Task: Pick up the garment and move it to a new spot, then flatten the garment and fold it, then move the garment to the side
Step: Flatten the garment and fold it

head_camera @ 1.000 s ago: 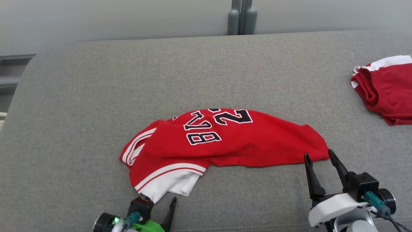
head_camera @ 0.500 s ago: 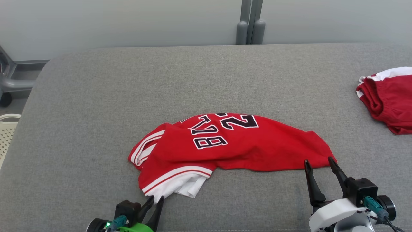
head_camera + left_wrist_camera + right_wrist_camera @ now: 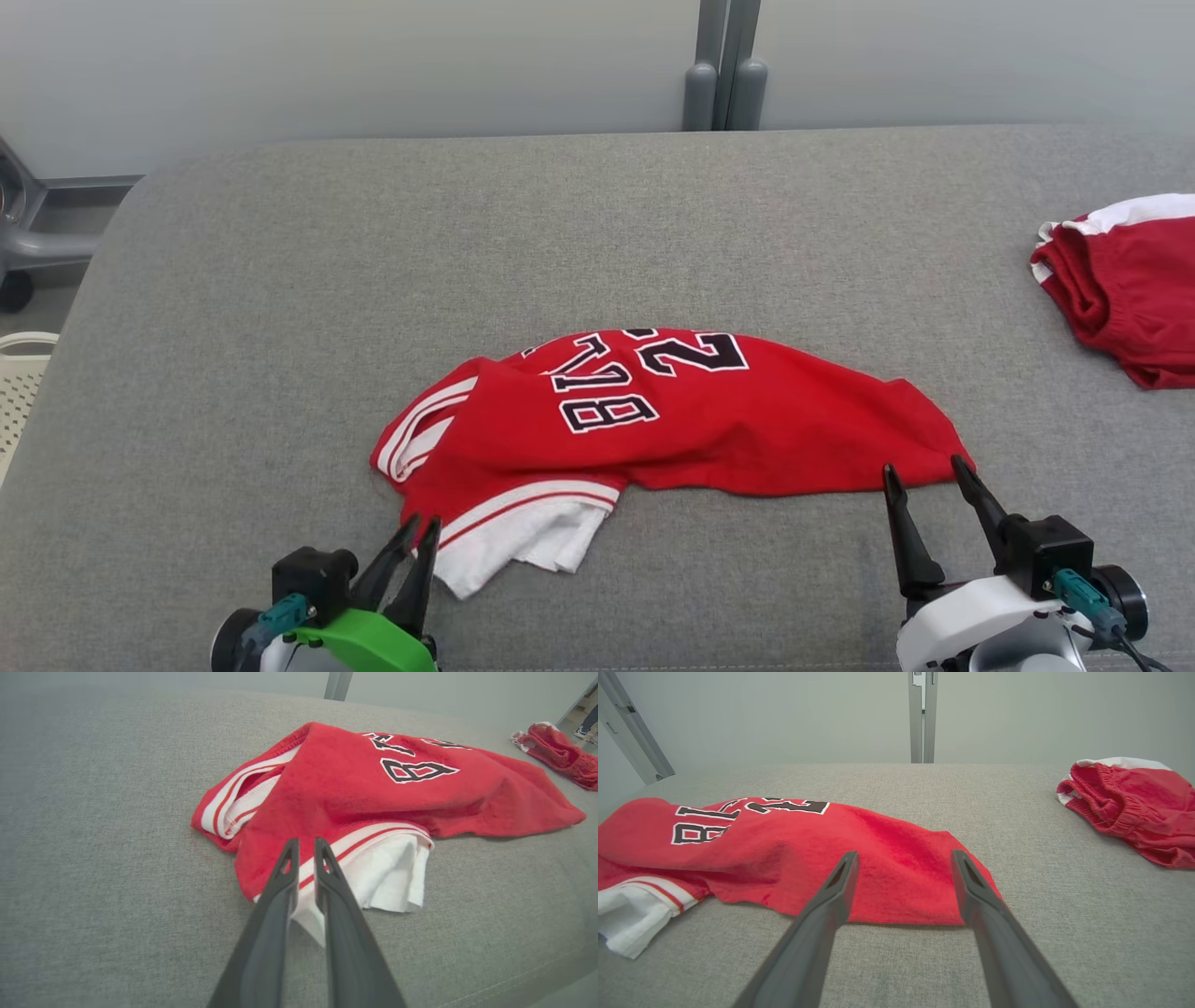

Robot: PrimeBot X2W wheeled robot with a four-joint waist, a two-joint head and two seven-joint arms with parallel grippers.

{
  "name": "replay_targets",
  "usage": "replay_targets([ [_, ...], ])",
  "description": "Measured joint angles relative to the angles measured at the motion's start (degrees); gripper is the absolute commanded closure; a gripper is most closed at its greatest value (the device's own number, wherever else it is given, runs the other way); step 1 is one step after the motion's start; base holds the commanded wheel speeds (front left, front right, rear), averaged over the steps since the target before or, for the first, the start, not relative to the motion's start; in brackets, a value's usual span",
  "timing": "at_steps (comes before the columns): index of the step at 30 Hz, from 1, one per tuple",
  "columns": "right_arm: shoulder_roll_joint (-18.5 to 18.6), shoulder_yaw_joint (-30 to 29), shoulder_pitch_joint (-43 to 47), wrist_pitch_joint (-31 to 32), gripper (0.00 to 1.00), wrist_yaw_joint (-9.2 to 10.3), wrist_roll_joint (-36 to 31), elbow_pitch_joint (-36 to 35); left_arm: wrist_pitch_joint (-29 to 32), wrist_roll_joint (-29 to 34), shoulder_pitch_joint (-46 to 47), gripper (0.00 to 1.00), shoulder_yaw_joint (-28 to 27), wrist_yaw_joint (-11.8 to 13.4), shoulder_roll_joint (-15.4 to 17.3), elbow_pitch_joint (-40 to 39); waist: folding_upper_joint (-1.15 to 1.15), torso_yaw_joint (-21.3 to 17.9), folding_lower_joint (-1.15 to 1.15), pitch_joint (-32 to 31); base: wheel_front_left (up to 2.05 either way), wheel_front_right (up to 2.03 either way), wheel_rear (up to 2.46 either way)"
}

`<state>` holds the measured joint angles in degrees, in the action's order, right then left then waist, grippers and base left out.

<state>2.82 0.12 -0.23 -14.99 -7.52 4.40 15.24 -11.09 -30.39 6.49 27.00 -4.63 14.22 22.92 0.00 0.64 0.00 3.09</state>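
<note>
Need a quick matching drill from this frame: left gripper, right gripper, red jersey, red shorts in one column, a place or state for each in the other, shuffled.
Column one
1. left gripper
2. right gripper
3. red jersey
4. red shorts

Column two
A. bunched up at the far right of the head view
B. fingers wide apart, tips at the jersey's right end
C. fingers nearly together, at the jersey's near left edge
D. crumpled in the middle, black numbers facing up

Pairs: 1-C, 2-B, 3-D, 4-A
</note>
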Motion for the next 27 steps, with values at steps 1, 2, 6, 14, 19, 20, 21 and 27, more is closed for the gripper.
replay_targets([
  [1, 0.0, 0.01, 0.0, 0.0, 0.0, 0.0, 0.01, 0.04, 0.05, 0.35, -0.04, 0.0, -0.01, 0.45, 0.27, 0.16, 0.0, -0.04, 0.0, 0.05, 0.0, 0.0, 0.0],
  [2, 0.0, 0.04, -0.01, 0.0, 0.0, 0.0, 0.01, 0.07, 0.2, 0.38, -0.04, 0.0, -0.05, 0.76, 0.32, 0.36, 0.0, -0.09, 0.0, 0.11, 0.0, 0.0, 0.0],
  [6, 0.01, 0.05, -0.07, 0.0, 0.0, 0.0, 0.01, 0.2, 0.88, 0.43, -0.07, 0.0, 0.26, 1.67, 0.12, 1.92, 0.0, -0.25, 0.0, 0.32, 0.0, 0.0, 0.0],
  [14, -0.01, -1.6, -0.04, 0.0, 0.0, 0.0, -1.0, 0.9, 2.53, -0.8, -1.97, 0.0, 1.23, 1.13, 0.03, 4.82, 0.0, -0.6, 0.0, 0.75, 0.0, 0.0, 0.0],
  [19, 0.0, -2.42, -0.08, 0.0, 0.0, 0.0, -2.13, 1.89, 3.0, -0.26, -1.91, 0.0, 4.27, -0.47, -0.59, 6.16, 0.0, -0.44, 0.0, 1.33, 0.0, 0.0, 0.0],
  [20, 0.0, -2.6, -0.13, 0.0, 0.0, 0.0, -2.22, 1.96, 2.92, 0.23, -1.66, 0.0, 4.76, -0.67, -0.71, 6.92, 0.0, -0.41, 0.0, 1.5, 0.0, 0.0, 0.0],
  [21, 0.0, -2.8, -0.23, 0.0, 0.0, 0.0, -2.38, 1.98, 2.87, 0.84, -1.2, 0.0, 5.26, -0.66, -0.8, 7.51, 0.0, -0.41, 0.0, 1.69, 0.0, 0.0, 0.0],
  [27, 0.01, -2.86, -1.41, 0.0, 0.0, 0.0, -2.46, 1.71, 1.16, 4.42, 3.19, 0.0, 6.62, 2.11, -1.81, 12.36, 0.0, -0.82, 0.0, 2.76, 0.0, 0.0, 0.0],
])
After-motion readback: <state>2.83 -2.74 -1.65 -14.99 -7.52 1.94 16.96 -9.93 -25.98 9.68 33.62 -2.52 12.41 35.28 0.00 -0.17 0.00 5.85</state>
